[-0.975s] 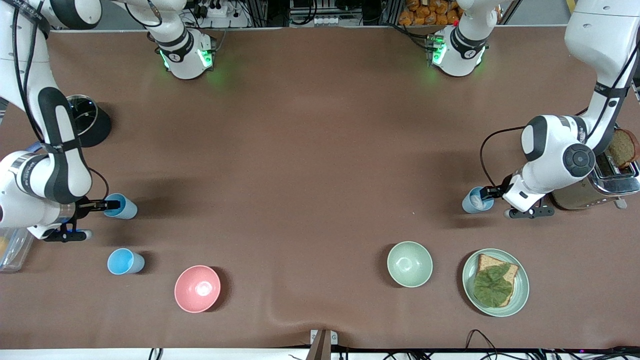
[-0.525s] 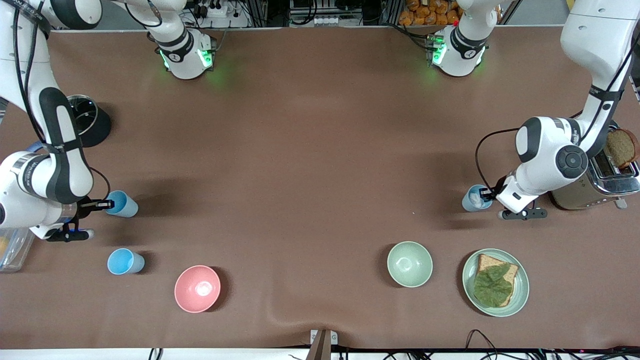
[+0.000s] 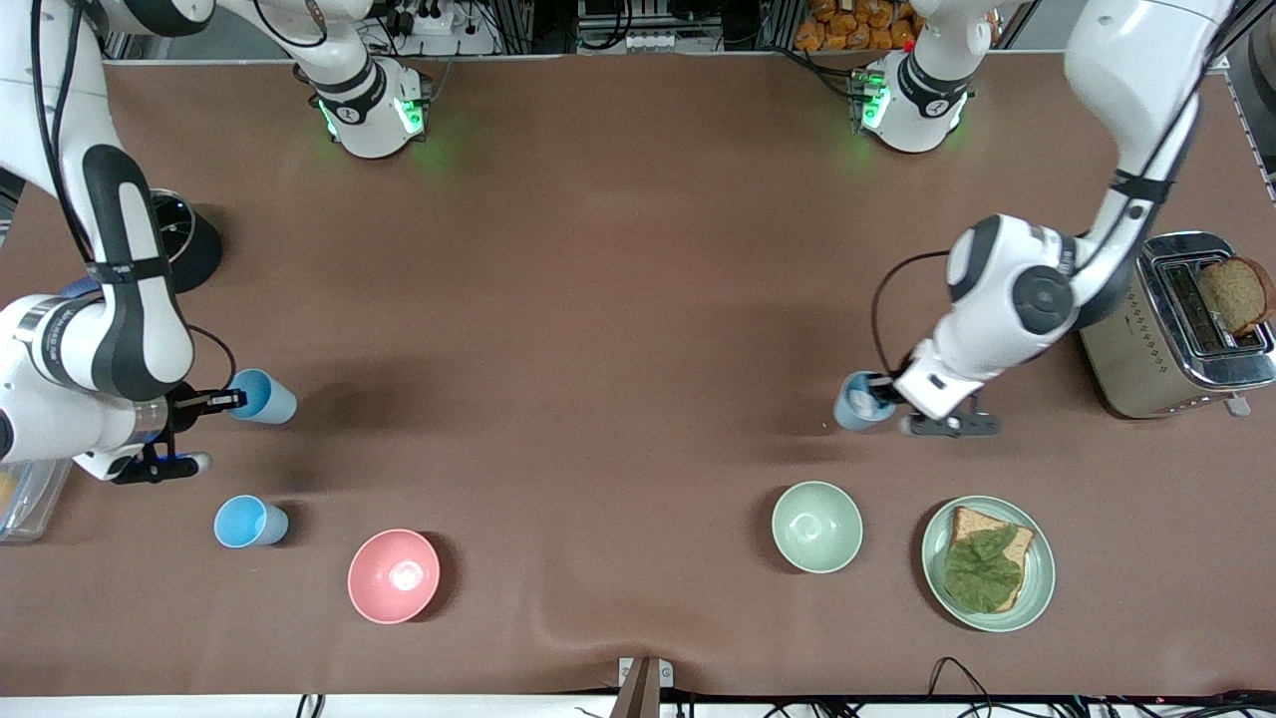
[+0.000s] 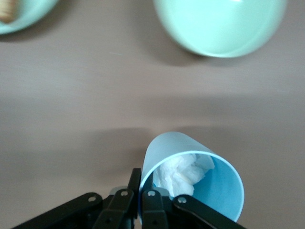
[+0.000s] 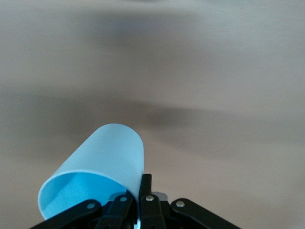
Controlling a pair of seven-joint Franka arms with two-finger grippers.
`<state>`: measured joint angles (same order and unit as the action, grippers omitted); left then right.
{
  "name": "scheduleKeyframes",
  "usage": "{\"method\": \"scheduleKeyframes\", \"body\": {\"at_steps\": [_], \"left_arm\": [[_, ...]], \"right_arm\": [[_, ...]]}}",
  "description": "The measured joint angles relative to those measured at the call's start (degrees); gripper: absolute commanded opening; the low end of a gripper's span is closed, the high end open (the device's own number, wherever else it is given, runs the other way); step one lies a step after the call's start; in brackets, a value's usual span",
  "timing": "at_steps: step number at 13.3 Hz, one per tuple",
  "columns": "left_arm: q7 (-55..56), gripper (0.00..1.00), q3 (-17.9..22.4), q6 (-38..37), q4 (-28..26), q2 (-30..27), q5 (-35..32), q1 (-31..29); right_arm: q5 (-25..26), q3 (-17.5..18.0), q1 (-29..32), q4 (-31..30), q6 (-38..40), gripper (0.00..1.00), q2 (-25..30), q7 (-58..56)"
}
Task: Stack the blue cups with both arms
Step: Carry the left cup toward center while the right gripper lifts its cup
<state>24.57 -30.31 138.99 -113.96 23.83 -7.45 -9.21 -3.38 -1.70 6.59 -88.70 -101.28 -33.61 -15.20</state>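
My left gripper (image 3: 881, 392) is shut on the rim of a greyer-blue cup (image 3: 854, 401) with a white crumpled patch inside. It holds the cup tilted, just above the table, over the part near the pale green bowl. In the left wrist view the fingers (image 4: 137, 183) pinch the wall of this cup (image 4: 198, 183). My right gripper (image 3: 235, 401) is shut on the rim of a light-blue cup (image 3: 267, 396), held tilted over the table at the right arm's end. The cup also shows in the right wrist view (image 5: 102, 167). A third blue cup (image 3: 249, 522) stands on the table, nearer the front camera.
A pink bowl (image 3: 393, 575) and a pale green bowl (image 3: 816, 526) stand near the front edge. A green plate (image 3: 1037, 588) holds bread with a leaf. A toaster (image 3: 1146, 349) stands at the left arm's end. A dark lidded pot (image 3: 184, 244) stands at the right arm's end.
My left gripper has carried the greyer-blue cup away from the toaster, toward the table's middle. My right gripper has moved its cup a little toward the middle.
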Motion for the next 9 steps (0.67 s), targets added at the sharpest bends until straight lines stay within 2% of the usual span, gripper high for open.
{"method": "scheduleKeyframes", "body": {"at_steps": [5,9], "left_arm": [[19.5,0.0,0.7,-0.4,7.6,5.8,-1.3,17.9],[30.2,0.0,6.8,-0.4,14.4,12.7,-2.9,29.8]], "right_arm": [[-2.0,0.1,-3.3,0.7,4.0,0.0,1.7,3.4],[-2.2,0.4,-8.6,1.2,6.1,0.0,4.4,11.0]]}}
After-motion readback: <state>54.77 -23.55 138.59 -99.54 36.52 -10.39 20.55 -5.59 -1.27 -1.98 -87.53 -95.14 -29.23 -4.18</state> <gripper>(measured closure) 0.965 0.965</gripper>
